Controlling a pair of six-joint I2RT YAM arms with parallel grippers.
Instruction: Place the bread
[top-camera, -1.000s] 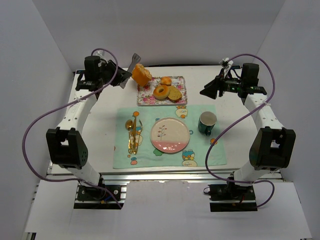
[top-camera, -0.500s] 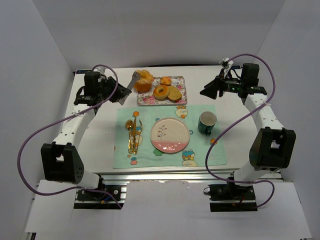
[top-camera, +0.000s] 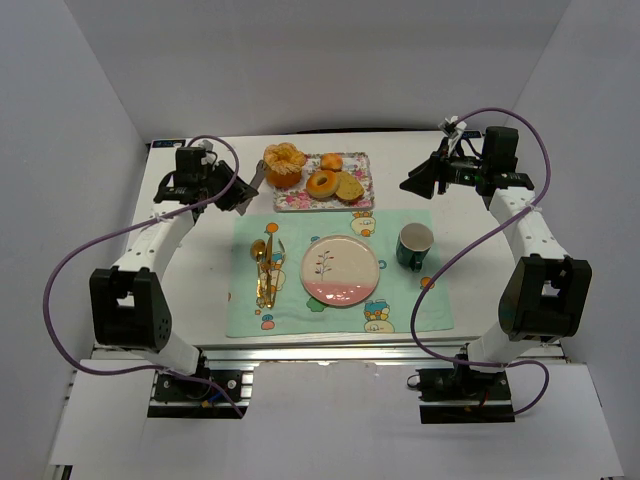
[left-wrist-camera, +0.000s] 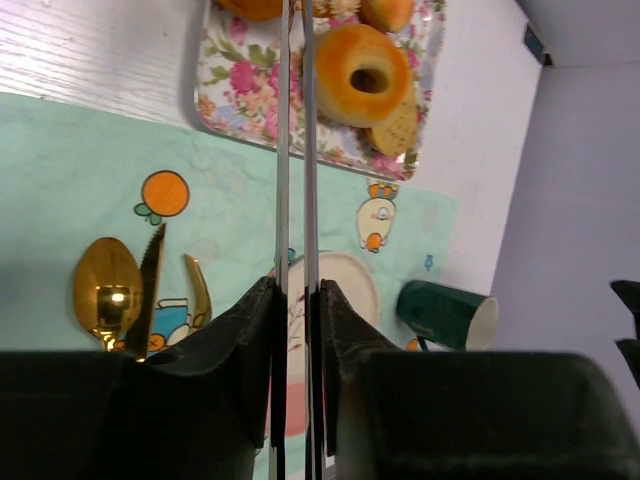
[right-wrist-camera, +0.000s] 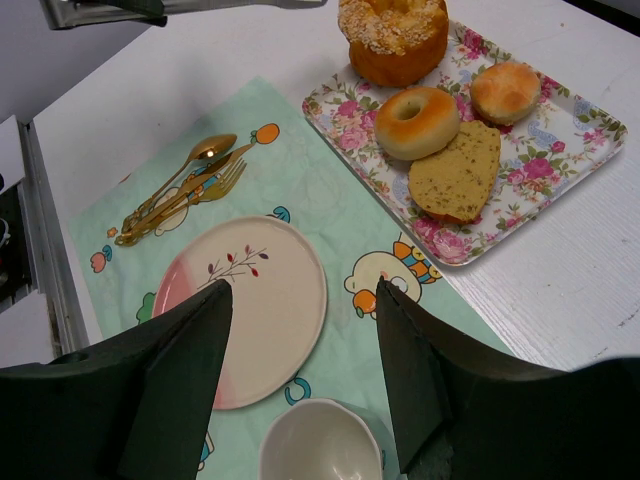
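**Change noted.** A second ago the left arm holds the bread aloft and tilted, over the table just left of the tray's far-left corner. Half a second ago it is down at that corner with the fingers against it. Now the bread (top-camera: 284, 163) stands upright on the far-left corner of the floral tray (top-camera: 292, 199), swirled top up, and nothing is holding it. The left gripper (top-camera: 258, 178) has drawn back to the left and sits just beside the bun. From the top view I cannot tell whether a fingertip still touches it.

**End effectors.** In the left wrist view the two thin metal fingers (left-wrist-camera: 283, 150) run almost together, with only a narrow slit between them and nothing in it. The left gripper is closed and empty. The right gripper (right-wrist-camera: 302, 290) hangs over the table's far-right side with its black jaws spread wide, also empty. It shows no movement across the three top views.

**Surroundings.** The ring donut (top-camera: 322, 183), a flat brown slice (top-camera: 349, 187) and a small round roll (top-camera: 331, 161) share the tray to the bread's right. The pink plate (top-camera: 339, 270) on the placemat (top-camera: 400, 300) carries nothing.

**Assessment.** The bread appears placed and released, so the task looks essentially done. What is left is for the left arm to clear away without clipping the tall bun, which stands close to the tray's rim and could topple.
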